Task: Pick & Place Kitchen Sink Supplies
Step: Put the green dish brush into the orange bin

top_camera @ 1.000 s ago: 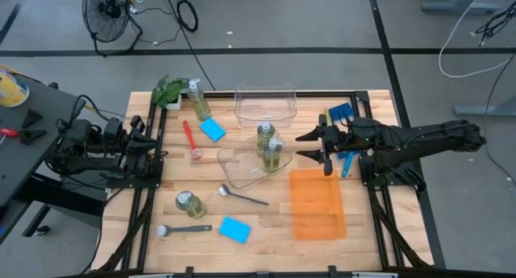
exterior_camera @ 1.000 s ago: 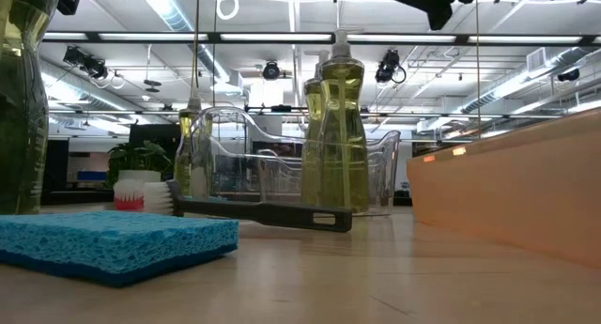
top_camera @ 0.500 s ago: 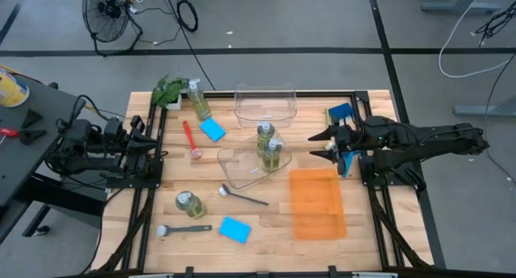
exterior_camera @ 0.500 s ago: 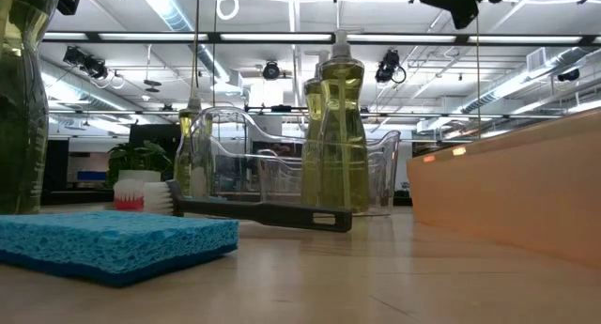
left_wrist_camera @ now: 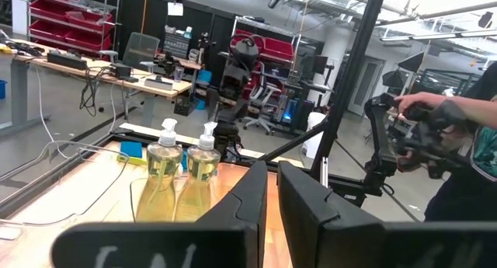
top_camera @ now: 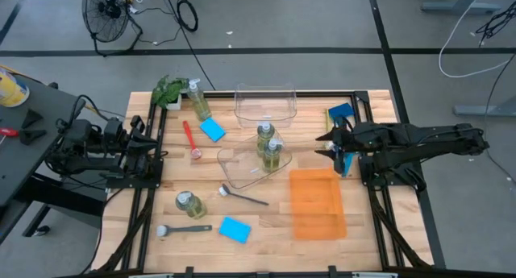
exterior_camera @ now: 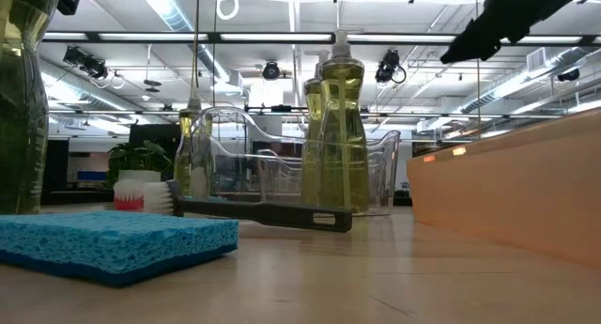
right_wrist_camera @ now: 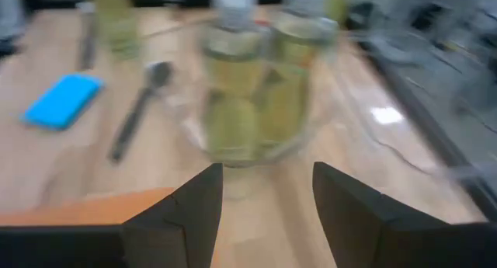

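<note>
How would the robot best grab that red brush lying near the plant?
Probably by the slim middle of the red brush's handle, coming straight down from above. It lies flat on the table, head toward the front, with bare wood on both long sides, so the tool's fingers could straddle the handle crosswise.

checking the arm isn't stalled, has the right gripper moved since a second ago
Yes. In the high view the right gripper, open and empty, has drawn back toward the table's right edge, away from the clear bin holding two bottles.

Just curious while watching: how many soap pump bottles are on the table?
4: one beside the plant, two standing in the clear bin, one near the table's front-left. None seems hidden.
</note>
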You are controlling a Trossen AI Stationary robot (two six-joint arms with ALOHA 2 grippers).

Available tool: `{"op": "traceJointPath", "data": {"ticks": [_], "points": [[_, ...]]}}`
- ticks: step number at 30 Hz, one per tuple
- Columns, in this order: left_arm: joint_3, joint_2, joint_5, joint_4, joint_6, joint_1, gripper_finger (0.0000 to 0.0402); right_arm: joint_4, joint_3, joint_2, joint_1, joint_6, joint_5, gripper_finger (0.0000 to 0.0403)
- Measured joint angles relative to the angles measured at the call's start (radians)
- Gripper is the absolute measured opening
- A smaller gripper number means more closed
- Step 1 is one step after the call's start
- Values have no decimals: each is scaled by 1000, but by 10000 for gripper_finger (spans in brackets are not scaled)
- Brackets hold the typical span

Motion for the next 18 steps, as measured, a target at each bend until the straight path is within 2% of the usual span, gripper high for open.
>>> {"op": "traceJointPath", "data": {"ticks": [4, 7, 11, 18], "points": [[0, 0, 0, 0, 0, 0, 37, -25, 0, 9, -35, 106, 146, 201], [0, 0, 0, 0, 0, 0, 37, -30, 0, 13, -72, 172, 218, 201], [0, 0, 0, 0, 0, 0, 37, -42, 1, 29, -129, 239, 264, 201], [0, 0, 0, 0, 0, 0, 37, -80, 1, 91, -229, 296, 270, 201]]}}
